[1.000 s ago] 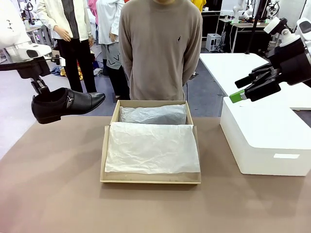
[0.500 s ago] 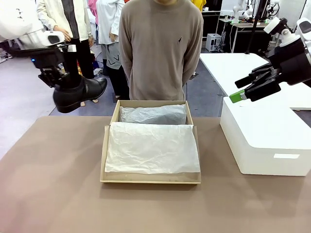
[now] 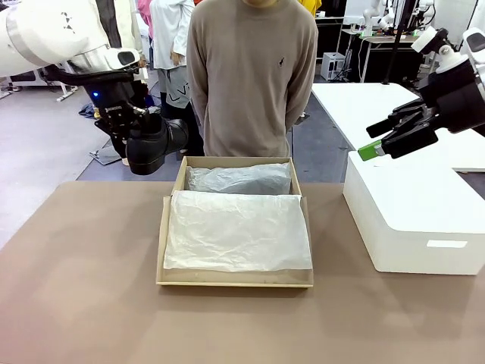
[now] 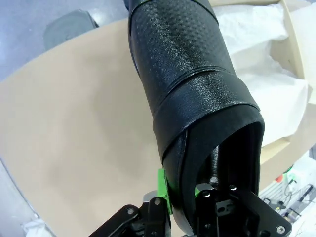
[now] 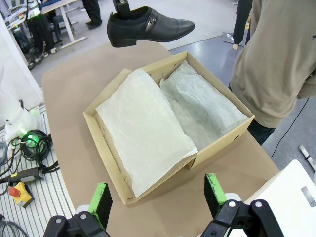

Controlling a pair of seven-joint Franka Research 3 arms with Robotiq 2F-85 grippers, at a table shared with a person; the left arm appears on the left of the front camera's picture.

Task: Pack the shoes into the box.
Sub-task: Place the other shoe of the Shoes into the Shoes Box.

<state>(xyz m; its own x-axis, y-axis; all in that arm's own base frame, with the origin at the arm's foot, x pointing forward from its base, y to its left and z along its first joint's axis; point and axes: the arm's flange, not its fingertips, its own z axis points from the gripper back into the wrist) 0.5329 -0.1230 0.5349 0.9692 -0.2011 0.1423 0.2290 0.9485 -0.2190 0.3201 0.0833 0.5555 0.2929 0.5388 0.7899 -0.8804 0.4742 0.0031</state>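
Presently: one shoe (image 3: 155,144), black, held in the air over the bench's (image 3: 83,288) far left, just left of the box's (image 3: 235,281) far-left corner. Left end effector (image 4: 183,192): pinching the shoe's heel rim (one finger inside). Right end effector (image 5: 158,197): spread, empty, above the white box (image 3: 417,220) at right. Box: open, lined with tissue (image 3: 235,231), mid-bench.

We are looking at a brown table (image 3: 83,288) carrying an open cardboard box (image 3: 235,281) near the middle of its far edge, with a white block-shaped box (image 3: 413,220) sitting toward its right edge.
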